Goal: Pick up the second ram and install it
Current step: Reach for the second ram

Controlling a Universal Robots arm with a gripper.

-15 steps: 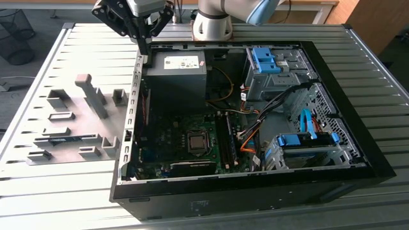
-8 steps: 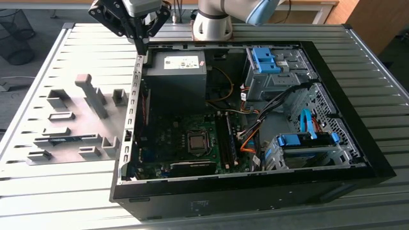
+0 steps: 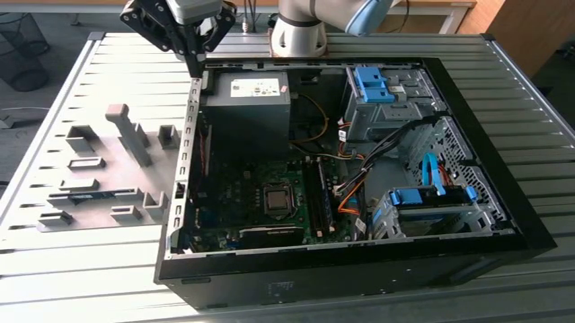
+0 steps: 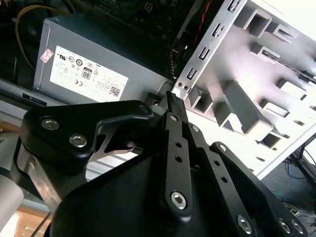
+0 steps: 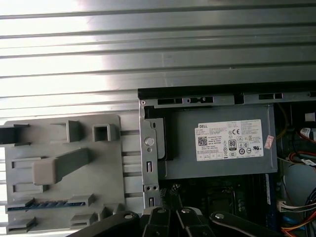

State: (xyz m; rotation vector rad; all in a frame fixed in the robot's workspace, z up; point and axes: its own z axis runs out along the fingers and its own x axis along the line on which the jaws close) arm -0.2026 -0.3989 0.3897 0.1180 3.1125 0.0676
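Note:
The second ram [image 3: 90, 196] is a thin blue-green stick lying in a low grey holder on the fixture plate [image 3: 101, 145], to the exterior view's left of the open computer case [image 3: 485, 222]. The first wrist view also shows the ram [image 5: 49, 203] in its holder. My gripper [image 3: 196, 67] hangs above the case's far corner beside the power supply [image 3: 247, 101], well away from the ram. Its black fingers [image 4: 173, 128] meet at the tips with nothing between them. The long black memory slots [image 3: 314, 192] lie on the motherboard.
Several grey block holders stand on the fixture plate, one a tall block [image 3: 130, 134]. Inside the case are blue drive cages [image 3: 373, 84], cables [image 3: 355, 195] and the processor socket [image 3: 277, 200]. The slatted metal table [image 3: 90, 269] extends around the case.

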